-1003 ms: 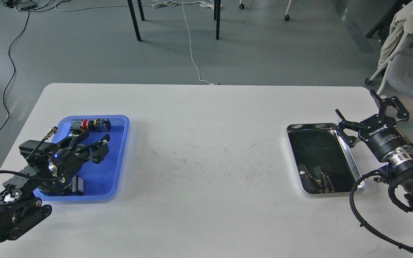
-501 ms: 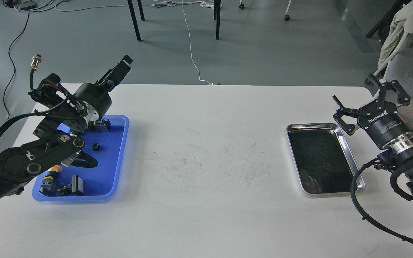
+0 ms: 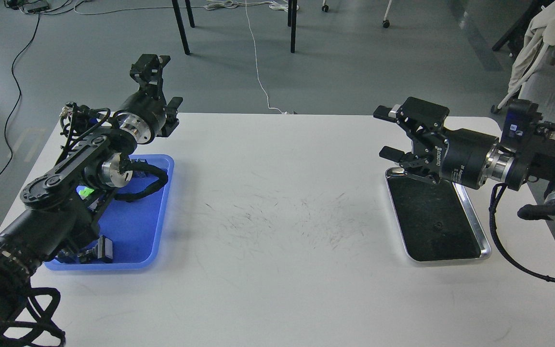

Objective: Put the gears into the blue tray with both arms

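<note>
The blue tray (image 3: 138, 226) lies at the table's left, and my left arm crosses over its back half. No gear shows in the tray; the arm and its cable hide much of it. My left gripper (image 3: 163, 83) is raised past the tray's far edge, pointing away. It is open and holds nothing. On the right, my right gripper (image 3: 387, 133) points left above the far-left corner of the steel tray (image 3: 481, 226). It is open and empty. One tiny dark round gear (image 3: 436, 225) lies on the steel tray's bottom.
A black switch part (image 3: 104, 250) sits in the blue tray's near-left corner. The white table (image 3: 277, 270) carries scuff marks in the middle. Chair legs and cables stand on the floor beyond the back edge.
My left gripper rose out of the blue tray and swung up and back. A gear seen lying in that tray is now covered by the arm. My right gripper swung left over the steel tray's far end.
</note>
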Robot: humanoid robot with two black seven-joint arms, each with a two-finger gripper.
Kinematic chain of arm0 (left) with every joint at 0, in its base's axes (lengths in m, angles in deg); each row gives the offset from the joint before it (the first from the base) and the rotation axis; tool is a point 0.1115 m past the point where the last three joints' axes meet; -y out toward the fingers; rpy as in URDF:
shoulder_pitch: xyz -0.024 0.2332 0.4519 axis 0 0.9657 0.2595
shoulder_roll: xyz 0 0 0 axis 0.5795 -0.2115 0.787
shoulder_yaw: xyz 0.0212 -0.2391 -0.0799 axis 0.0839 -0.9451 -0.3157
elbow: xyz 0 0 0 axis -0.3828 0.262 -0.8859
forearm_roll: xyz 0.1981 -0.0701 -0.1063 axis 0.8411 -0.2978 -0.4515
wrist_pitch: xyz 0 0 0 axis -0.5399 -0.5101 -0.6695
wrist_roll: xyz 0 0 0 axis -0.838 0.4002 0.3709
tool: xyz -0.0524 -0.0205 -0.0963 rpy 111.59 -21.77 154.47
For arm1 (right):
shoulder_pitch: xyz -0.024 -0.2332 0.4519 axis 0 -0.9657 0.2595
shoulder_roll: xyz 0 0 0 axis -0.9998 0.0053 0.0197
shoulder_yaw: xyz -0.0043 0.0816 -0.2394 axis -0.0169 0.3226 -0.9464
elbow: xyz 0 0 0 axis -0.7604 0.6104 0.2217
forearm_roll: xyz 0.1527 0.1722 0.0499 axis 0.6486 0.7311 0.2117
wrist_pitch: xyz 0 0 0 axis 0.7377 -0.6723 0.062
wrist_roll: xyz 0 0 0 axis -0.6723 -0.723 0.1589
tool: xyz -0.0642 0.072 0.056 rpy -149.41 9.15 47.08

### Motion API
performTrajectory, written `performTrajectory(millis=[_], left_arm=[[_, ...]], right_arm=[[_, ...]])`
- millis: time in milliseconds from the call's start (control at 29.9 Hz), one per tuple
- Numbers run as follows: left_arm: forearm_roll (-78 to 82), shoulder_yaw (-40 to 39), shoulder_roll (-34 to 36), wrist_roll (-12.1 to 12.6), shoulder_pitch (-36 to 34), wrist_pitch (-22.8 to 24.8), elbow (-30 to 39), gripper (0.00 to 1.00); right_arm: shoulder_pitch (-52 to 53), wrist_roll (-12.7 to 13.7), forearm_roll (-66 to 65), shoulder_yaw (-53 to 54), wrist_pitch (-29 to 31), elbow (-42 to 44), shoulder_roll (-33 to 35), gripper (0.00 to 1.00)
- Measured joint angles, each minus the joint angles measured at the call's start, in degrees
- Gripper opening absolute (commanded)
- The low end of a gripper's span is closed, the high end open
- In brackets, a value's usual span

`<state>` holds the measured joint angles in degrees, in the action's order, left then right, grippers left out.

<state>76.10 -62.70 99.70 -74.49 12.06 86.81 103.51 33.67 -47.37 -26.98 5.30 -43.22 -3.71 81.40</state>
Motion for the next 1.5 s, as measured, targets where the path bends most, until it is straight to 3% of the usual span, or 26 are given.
performTrajectory(millis=[134, 301, 434, 668, 1036, 1504], left_arm=[[-3.5, -0.2, 1.4, -1.6, 0.1, 8.6, -3.7, 0.98], [-4.0, -0.2, 2.1, -3.7, 0.1, 10.1, -4.5, 0.98], [-4.0, -0.1, 2.2, -4.4, 0.2, 9.8, -4.6, 0.98], [-3.3, 0.8, 3.2, -5.3, 0.2, 9.1, -5.4, 0.98], [-3.3, 1.0, 3.2, -5.6, 0.7, 8.9, -5.8, 0.98], [-3.3, 0.9, 2.9, -5.7, 1.1, 8.3, -5.8, 0.98]], right_arm=[[5.0, 0.0, -7.6, -9.6, 0.6, -4.0, 8.0, 0.98], [8.4, -0.1, -13.9, -14.1, 2.4, -5.2, 16.4, 0.99], [8.4, -0.1, -16.5, -14.7, 2.6, -4.6, 18.7, 0.99], [7.8, -0.1, -20.9, -19.0, 2.6, -1.8, 16.4, 0.99], [7.9, -0.3, -28.4, -21.6, 2.6, 11.9, 8.9, 0.97], [7.9, -0.6, -29.5, -26.2, 2.5, 18.0, 2.4, 0.90]])
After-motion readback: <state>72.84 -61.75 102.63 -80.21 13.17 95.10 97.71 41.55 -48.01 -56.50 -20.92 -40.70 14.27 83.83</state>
